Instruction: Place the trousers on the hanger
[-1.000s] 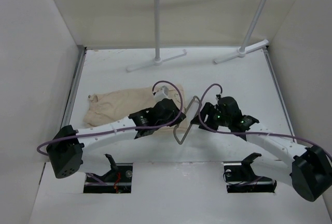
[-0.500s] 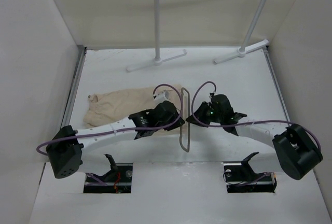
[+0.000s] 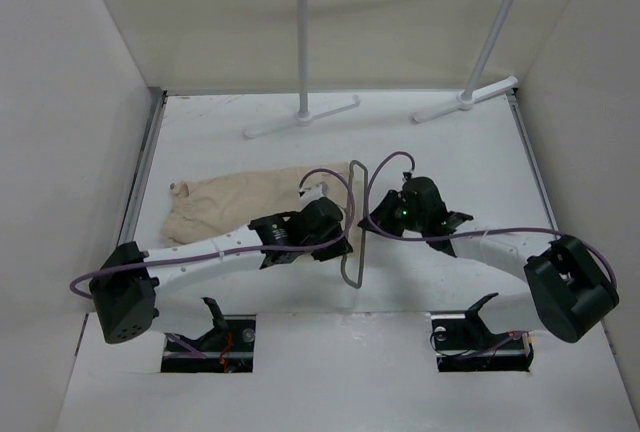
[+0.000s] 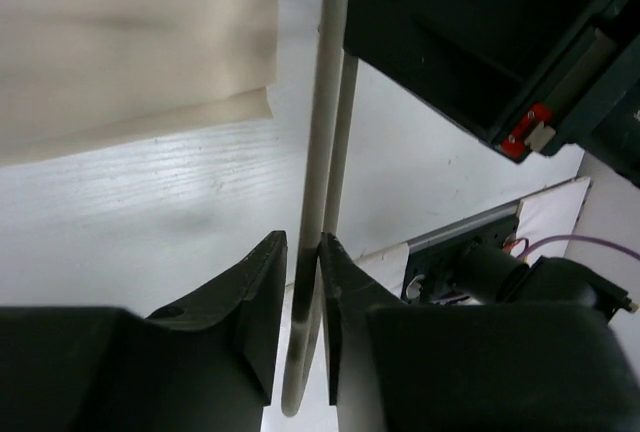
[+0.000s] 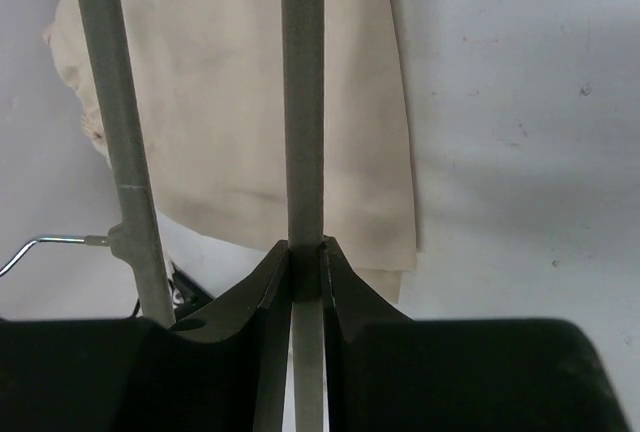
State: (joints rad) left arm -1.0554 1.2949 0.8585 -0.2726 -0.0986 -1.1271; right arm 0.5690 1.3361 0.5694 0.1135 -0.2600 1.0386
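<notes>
Pose: left gripper (image 4: 302, 257) facing right gripper (image 5: 305, 257), right clenched on hanger (image 5: 303, 102), left still closing around it, beside trousers (image 3: 230, 202).

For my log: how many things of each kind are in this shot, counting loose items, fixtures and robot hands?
trousers: 1
hanger: 1
rack: 1
hands: 2, the left hand and the right hand, the right shut on the hanger, the left still closing around it
Total: 5

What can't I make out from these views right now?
- Top external: trousers' near right corner, hidden under the left arm.
- Left wrist: hanger's far part cut off by the top edge; trousers cropped too.
- Right wrist: hook runs off the left edge.
</notes>
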